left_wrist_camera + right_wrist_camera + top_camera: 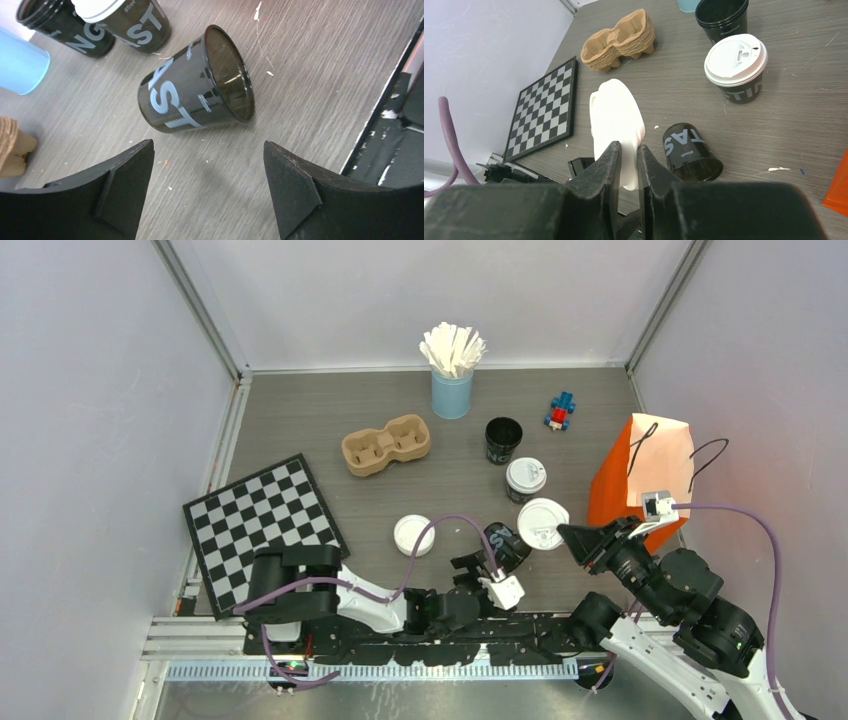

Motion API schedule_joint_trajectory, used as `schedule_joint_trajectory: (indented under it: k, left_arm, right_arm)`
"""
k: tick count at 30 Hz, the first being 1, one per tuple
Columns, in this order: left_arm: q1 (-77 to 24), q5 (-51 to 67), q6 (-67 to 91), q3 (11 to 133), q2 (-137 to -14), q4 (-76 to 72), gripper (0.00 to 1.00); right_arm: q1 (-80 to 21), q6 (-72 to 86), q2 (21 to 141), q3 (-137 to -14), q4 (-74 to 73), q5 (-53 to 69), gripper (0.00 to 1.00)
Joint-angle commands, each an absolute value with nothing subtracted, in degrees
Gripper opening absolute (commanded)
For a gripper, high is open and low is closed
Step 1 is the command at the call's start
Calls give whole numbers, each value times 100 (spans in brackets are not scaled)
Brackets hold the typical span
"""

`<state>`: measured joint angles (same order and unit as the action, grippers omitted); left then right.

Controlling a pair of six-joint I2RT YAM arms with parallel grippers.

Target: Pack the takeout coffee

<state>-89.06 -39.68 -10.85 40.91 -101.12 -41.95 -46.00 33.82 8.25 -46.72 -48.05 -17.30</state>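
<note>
Tipped cup point(195, 90): lies on its side on table point(310, 100), just ahead of left gripper point(207, 165). Fingers apart, nothing held. Long axis roughly across the finger gap, mouth toward the right finger; likely calls for a wrist turn. Left arm nearer.

Right gripper point(629, 150): clamped on white lid point(616, 130), just right of that cup.

Lidded cup point(526, 478) and open cup point(503, 440) beyond; carrier point(386, 445) and bag point(640, 475) well apart.

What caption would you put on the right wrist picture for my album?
Right gripper pinching a white lid near a tipped-over black cup.
</note>
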Motion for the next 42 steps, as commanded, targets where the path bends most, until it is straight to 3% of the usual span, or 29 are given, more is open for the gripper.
schedule_joint_trajectory:
  k: [1, 5, 13, 19, 24, 26, 30, 36, 42]
  left_arm:
    - [-8974, -4097, -531, 4367, -10291, -4667, 84]
    - [-8974, -4558, -857, 4916, -10786, -4919, 86]
    - [-8922, -5390, -1739, 5559, -11863, -6824, 92]
    - [-8582, -5551, -1648, 6122, -12317, -6660, 88]
    - [-8335, -5488, -1498, 6148, -12448, -6620, 75]
    - [-8265, -5324, -1375, 6144, -12511, -6582, 64]
    - [-8253, -5210, -1354, 6095, -12561, -6772, 30]
    - [-8258, -5138, -1325, 5657, -12225, -6861, 0]
    - [-8312, -5088, -843, 4605, -11084, -6751, 0]
  right_arm:
    - [-4594, 3321, 833, -4847, -4617, -1880, 22]
    - [-4596, 3339, 773, -4910, -4622, -1926, 21]
    - [-4594, 3366, 386, -5146, -4662, -2380, 22]
    - [-4596, 3339, 147, -5271, -4826, -2634, 22]
    - [-4590, 3319, 120, -5357, -4992, -2645, 22]
    - [-4597, 3322, 109, -5362, -5029, -2646, 22]
    - [-4597, 3305, 81, -5335, -5030, -2676, 22]
    - [-4594, 3338, 175, -5239, -4959, -2537, 22]
    - [-4594, 3390, 210, -5051, -4838, -2405, 22]
